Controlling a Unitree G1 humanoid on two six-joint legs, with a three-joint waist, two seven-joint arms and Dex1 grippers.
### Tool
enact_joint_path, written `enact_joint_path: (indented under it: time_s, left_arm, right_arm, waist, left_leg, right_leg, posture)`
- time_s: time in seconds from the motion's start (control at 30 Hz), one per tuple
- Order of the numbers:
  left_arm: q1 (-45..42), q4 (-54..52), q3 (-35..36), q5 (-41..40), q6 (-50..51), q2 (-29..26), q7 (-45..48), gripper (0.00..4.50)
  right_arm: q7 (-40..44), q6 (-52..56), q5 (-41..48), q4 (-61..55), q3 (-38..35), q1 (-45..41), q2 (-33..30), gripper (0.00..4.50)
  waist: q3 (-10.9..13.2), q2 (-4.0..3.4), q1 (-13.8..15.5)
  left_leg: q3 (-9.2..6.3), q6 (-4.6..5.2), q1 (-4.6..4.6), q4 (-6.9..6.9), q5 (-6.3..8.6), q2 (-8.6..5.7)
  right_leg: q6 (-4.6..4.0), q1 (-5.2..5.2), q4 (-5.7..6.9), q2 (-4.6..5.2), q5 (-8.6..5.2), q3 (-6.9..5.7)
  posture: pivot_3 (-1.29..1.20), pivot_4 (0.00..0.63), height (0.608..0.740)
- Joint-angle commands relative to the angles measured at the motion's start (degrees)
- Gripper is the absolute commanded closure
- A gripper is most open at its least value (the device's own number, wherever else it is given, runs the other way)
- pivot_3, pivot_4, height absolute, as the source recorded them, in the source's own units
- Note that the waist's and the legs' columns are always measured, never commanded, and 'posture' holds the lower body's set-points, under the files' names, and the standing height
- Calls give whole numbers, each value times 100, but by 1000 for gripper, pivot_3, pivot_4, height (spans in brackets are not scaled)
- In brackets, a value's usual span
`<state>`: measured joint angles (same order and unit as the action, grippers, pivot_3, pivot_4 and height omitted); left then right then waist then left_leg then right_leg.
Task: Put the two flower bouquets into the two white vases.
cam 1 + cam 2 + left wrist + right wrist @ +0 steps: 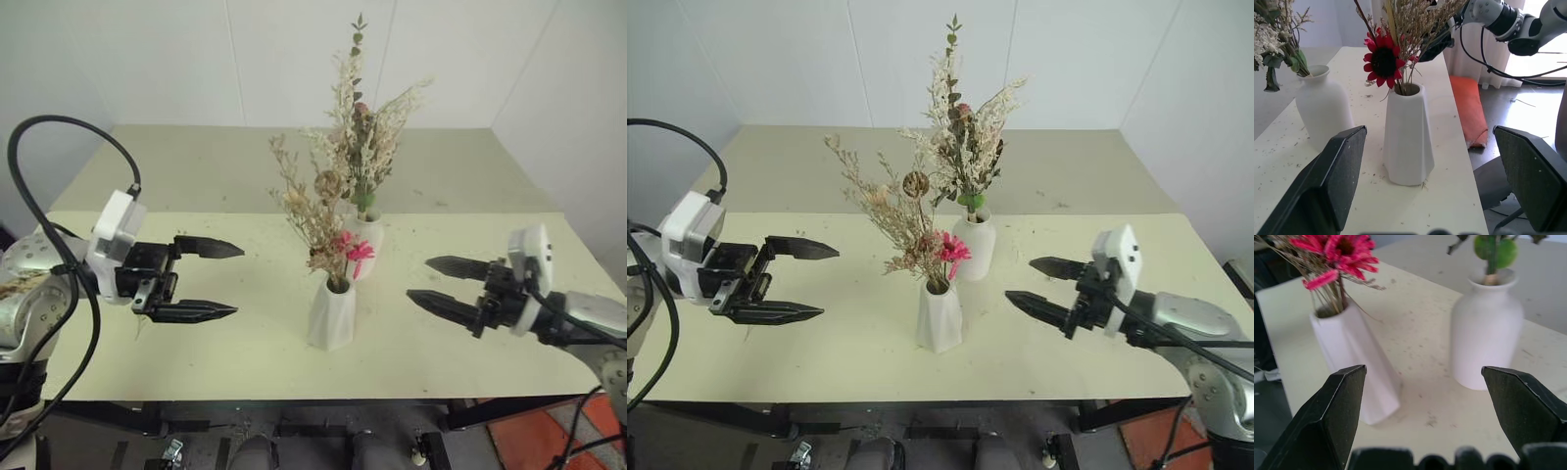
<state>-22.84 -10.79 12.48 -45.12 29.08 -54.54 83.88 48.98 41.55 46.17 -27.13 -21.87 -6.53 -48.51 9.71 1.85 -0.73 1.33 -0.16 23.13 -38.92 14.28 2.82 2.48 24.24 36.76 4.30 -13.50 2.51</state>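
Observation:
Two white vases stand upright near the table's middle. In the faceted vase point(332, 313) at the front stands the slim bouquet point(318, 220) of beige grasses with bright pink daisies. Behind it, the smooth bottle-shaped vase point(364, 245) holds the fuller bouquet point(360, 137) with pale blooms and green leaves. My left gripper point(220, 280) hovers left of the faceted vase, open and empty, pointing at it. On the other side my right gripper point(434, 281) is open and empty, apart from both vases. Both vases point(1354, 357) point(1486, 335) show between the right fingers.
The cream table point(196, 176) is speckled with dried flower crumbs around the vases. White walls close in behind and on both sides. An orange-red patch of floor point(534, 436) lies past the table's front right corner.

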Motion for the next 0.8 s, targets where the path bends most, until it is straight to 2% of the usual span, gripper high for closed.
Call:
enact_joint_path:
  time_s: [0.03, 0.3, 0.8]
  left_arm:
    - [67, -172, 234, -116, 1, -20, -97, 0]
    - [253, -194, 411, -14, -139, 14, -371, 0]
    - [386, -280, 574, -21, -125, 2, -665, 0]
  right_arm:
    - [289, -235, -89, 47, -709, 263, -343, 21]
    - [728, -389, -359, 299, -1316, 711, -838, 21]
    - [914, -459, -581, 377, -1306, 711, -959, 21]
  waist:
    - [0, 0, 1]
    - [0, 1, -12]
    - [0, 1, -3]
  left_leg:
    - [0, 0, -1, 0, 0, 0]
    - [0, 0, -9, 1, 0, 0]
    - [1, 0, -9, 0, 0, 0]
  right_leg:
    - [0, 0, 0, -1, 0, -1]
    - [0, -7, 1, -1, 0, 1]
    - [1, -8, 1, -1, -1, 2]
  posture:
    - [0, 150, 740]
    - [0, 150, 740]
    - [0, 150, 740]
